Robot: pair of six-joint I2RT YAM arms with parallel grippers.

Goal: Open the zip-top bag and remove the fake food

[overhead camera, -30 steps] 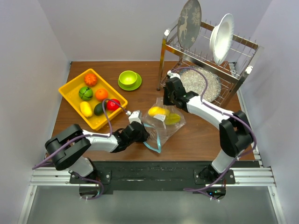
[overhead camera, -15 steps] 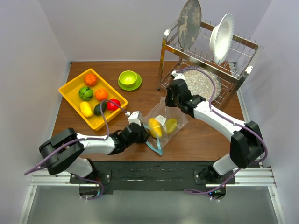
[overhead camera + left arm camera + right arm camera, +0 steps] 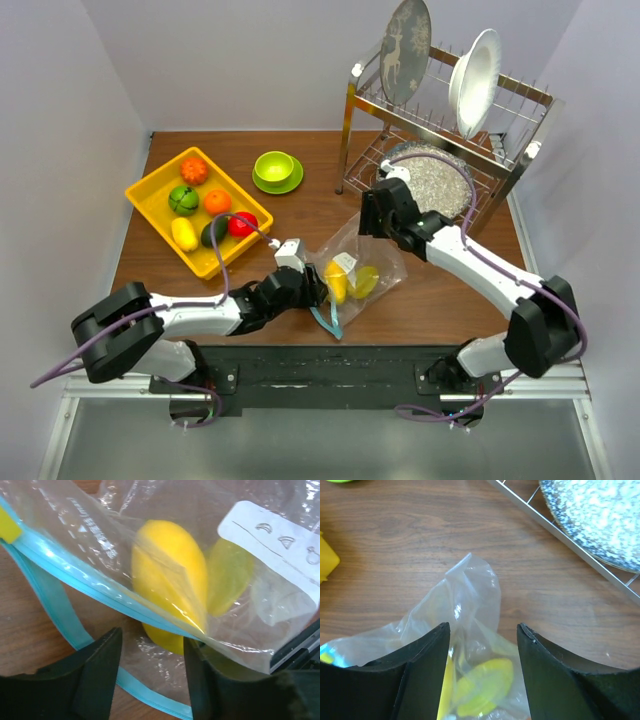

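Bag (image 3: 367, 248) holds 2 yellowish fake fruits (image 3: 336, 281)

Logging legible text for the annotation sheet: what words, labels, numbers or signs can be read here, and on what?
White print beside the teal zip strip of the clear plastic zip-top bag: too blurred to read.
White label patch on that bag: three small outlined symbols, no readable words.
Grey round plate in the wire rack: a reindeer picture, no text.

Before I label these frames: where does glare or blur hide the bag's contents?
Left wrist: glare streaks the zip-top bag, yellow fake food clear, near fingers soft. Right wrist: crinkles and reflections veil the food. Top external: even light, contents small.
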